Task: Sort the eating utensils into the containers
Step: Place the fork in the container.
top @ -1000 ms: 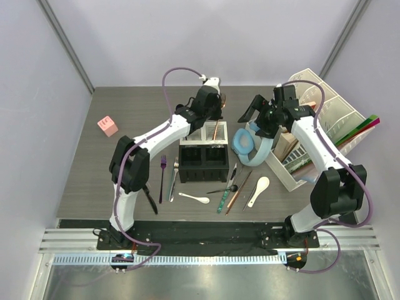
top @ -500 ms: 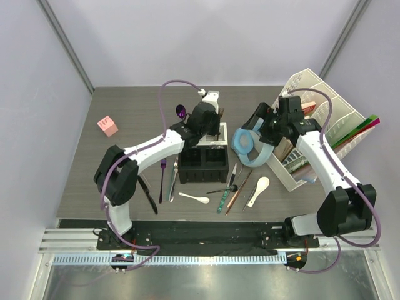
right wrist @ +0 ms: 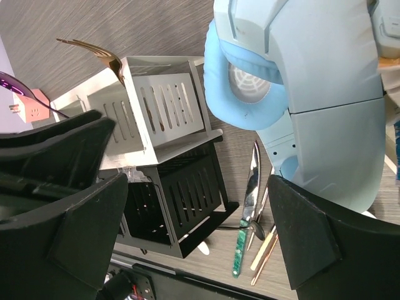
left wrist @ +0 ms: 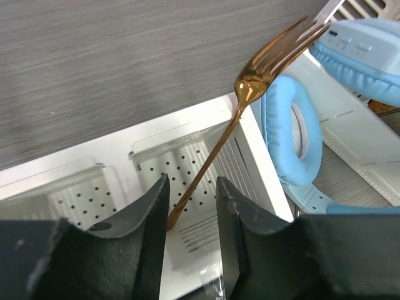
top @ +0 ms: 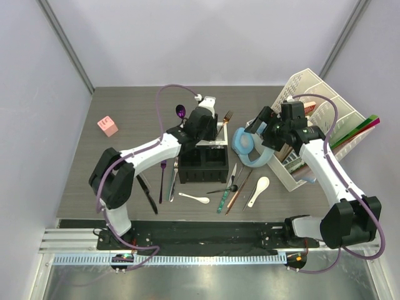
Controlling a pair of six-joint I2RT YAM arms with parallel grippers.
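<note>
left of the caddy (top: 203, 164) we see the purple fork (top: 162, 178) lying on the table (top: 125, 169), unsorted. over the caddy's back edge the left gripper (top: 205, 127), clamped on the copper fork (top: 223, 119) a second ago, now has its jaws part open with the handle loose between them. the fork leans in the caddy's white back-right compartment, tines up. we judge this piece sorted and the arm free to lift away. right of the caddy the black spoon (top: 232, 177), the green-patterned piece (top: 222, 201) and a white soup spoon (top: 259, 188) wait. further right of the caddy the right gripper (top: 259, 120) hangs wide open, holding nothing. only the left wrist view shows the gap beside the handle. only the right wrist view shows the caddy's slatted side walls.
</note>
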